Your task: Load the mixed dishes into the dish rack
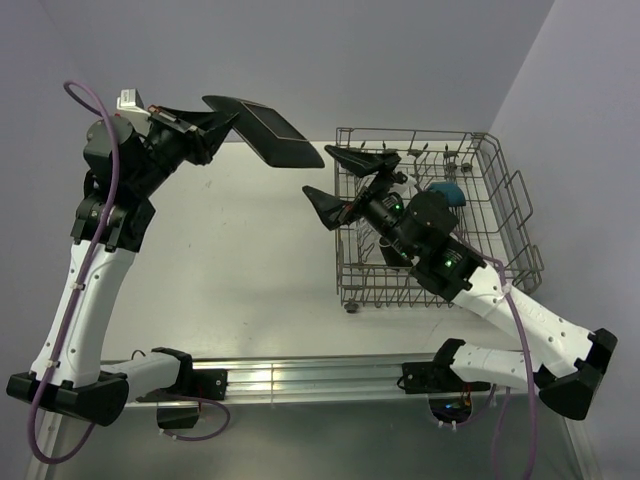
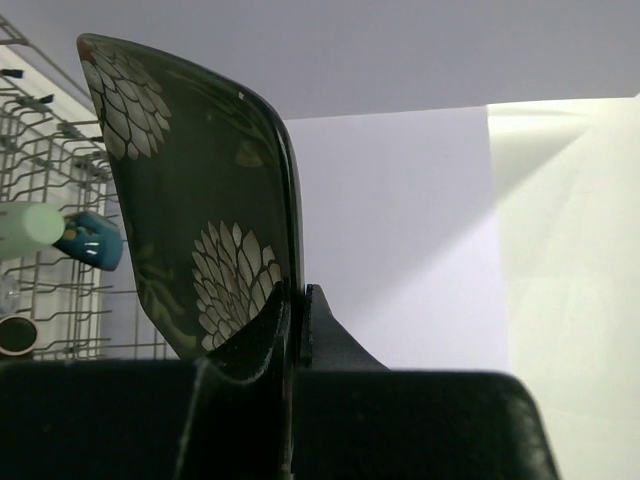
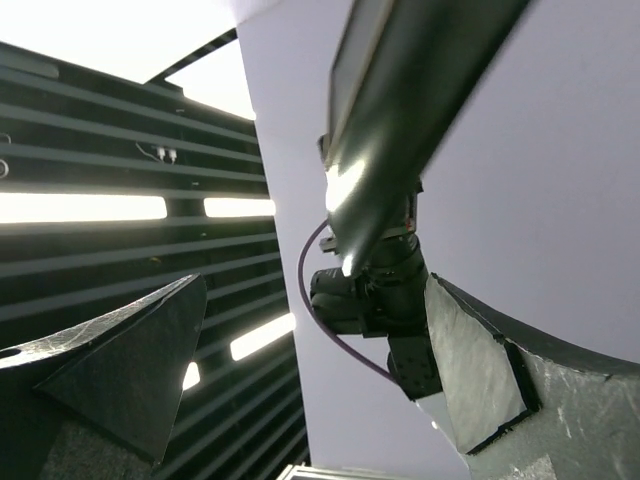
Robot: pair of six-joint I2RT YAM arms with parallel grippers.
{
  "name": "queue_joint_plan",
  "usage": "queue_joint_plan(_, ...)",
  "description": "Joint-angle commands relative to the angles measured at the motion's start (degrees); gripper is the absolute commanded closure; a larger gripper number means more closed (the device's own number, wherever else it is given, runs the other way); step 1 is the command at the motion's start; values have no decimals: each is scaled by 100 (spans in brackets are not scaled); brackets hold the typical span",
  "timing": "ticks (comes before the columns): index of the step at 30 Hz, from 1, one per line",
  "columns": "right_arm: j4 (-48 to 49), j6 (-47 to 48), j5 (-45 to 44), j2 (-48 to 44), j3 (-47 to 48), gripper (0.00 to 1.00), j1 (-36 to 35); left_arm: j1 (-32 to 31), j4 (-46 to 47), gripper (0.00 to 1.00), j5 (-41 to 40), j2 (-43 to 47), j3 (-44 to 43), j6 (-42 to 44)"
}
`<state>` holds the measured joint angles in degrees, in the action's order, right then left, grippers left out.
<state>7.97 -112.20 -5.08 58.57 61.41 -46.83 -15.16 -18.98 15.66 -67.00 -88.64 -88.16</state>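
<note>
My left gripper [image 1: 226, 122] is shut on the edge of the square black floral plate [image 1: 268, 130] and holds it tilted in the air, left of the dish rack [image 1: 500, 180]. The left wrist view shows the plate [image 2: 190, 190] standing on edge, pinched in my gripper [image 2: 297, 305]. My right gripper [image 1: 318, 170] hangs open at the rack's left rim, facing the plate and apart from it. From the right wrist, the plate [image 3: 400, 110] is above and beyond the open right gripper [image 3: 300, 370], which holds nothing. A pale green cup [image 2: 30, 225] lies in the rack [image 2: 45, 150].
A blue item [image 1: 450, 192] sits in the rack beside the right arm, next to the green cup [image 2: 92, 240] in the left wrist view. A round dark rim [image 2: 15, 335] shows low in the rack. The white table [image 1: 230, 260] spreads between the arms.
</note>
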Motion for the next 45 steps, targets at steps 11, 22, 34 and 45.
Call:
queue_joint_plan(11,1416,-645,-503,682,91,4,-125,74,2065,100,315,240,-224,-975)
queue_joint_plan(22,2341,-496,-538,1833,995,12,7,83,2346,100,438,504,356,-1317)
queue_joint_plan(34,1930,-259,-643,2300,1743,98,77,83,2408,100,622,759,866,-1309)
queue_joint_plan(45,699,1260,-204,2352,2797,100,508,83,2013,99,1176,908,1050,-633)
